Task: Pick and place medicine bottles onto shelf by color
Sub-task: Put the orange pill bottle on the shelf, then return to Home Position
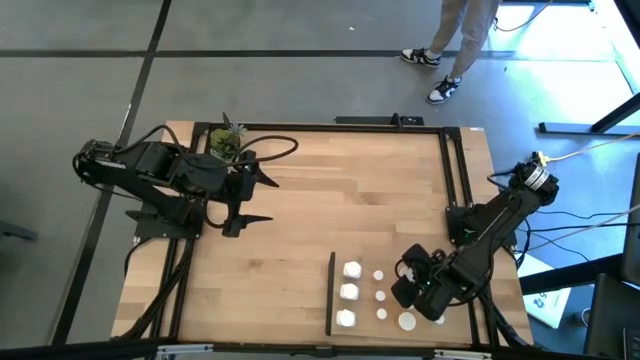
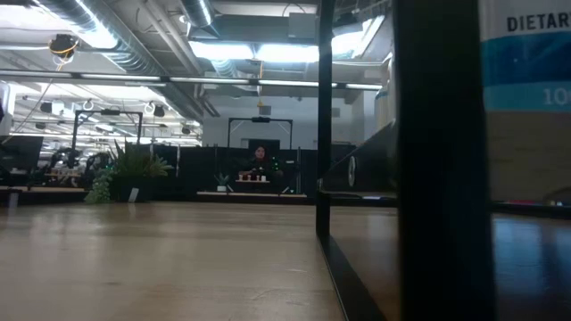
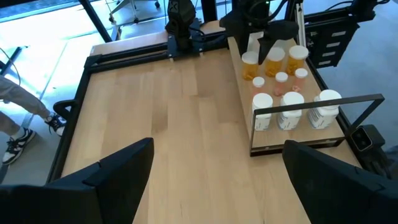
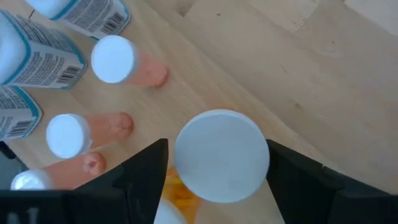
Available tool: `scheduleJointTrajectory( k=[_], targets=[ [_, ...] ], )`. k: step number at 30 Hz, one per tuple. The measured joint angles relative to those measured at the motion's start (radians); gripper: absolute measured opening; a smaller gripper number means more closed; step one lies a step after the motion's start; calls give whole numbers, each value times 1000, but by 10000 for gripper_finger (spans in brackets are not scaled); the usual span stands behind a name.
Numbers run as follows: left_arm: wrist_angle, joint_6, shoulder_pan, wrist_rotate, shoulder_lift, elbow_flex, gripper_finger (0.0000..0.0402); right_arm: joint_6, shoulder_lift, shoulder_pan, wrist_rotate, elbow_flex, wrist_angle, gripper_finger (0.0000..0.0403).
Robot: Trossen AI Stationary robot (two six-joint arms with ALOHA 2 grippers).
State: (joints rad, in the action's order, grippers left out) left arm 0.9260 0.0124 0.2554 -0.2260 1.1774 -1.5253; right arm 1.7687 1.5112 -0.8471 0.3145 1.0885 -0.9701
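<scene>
Right claw (image 4: 214,186) hangs directly over a large white-capped orange bottle (image 4: 222,155) at the far edge of the shelf (image 1: 395,262), its two fingers spread either side of the cap, not clenched; whether the pads touch the cap can't be told. Main risk from here, as a judgement: the neighbours are close, so a crooked descent or a sideways pull could knock over the small pinkish bottles (image 4: 118,62) just beside it, or a grip on the smooth cap alone could slip and drop the bottle. The tall white labelled bottles (image 3: 291,109) stand in a row of three against the black upright strip (image 1: 331,293), small pink ones next, orange ones beyond on the row toward the right arm, so rows already look grouped by colour. All bottles seen are upright, white caps. The shelf sits in the near-right part of the desk (image 1: 300,200). Left claw (image 1: 250,199) waits far left, fingers spread, grasping nothing, near the small potted plant (image 1: 227,141) at the far-left corner. Beyond the desk a person's legs (image 1: 455,45) stand on the floor.
</scene>
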Motion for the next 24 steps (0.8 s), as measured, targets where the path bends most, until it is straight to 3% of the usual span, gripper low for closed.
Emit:
scheduleJointTrajectory(
  k=[15,20,24],
  targets=[
    [4,-3,0,-2,-2,0,351,-2,0,0,15,181,-254,258],
    [10,-53,1,-50,-38,-1,350,-38,-1,0,166,312,-390,249],
    [23,-104,1,-77,-86,-1,351,-95,-2,0,296,431,-551,206]
  ],
)
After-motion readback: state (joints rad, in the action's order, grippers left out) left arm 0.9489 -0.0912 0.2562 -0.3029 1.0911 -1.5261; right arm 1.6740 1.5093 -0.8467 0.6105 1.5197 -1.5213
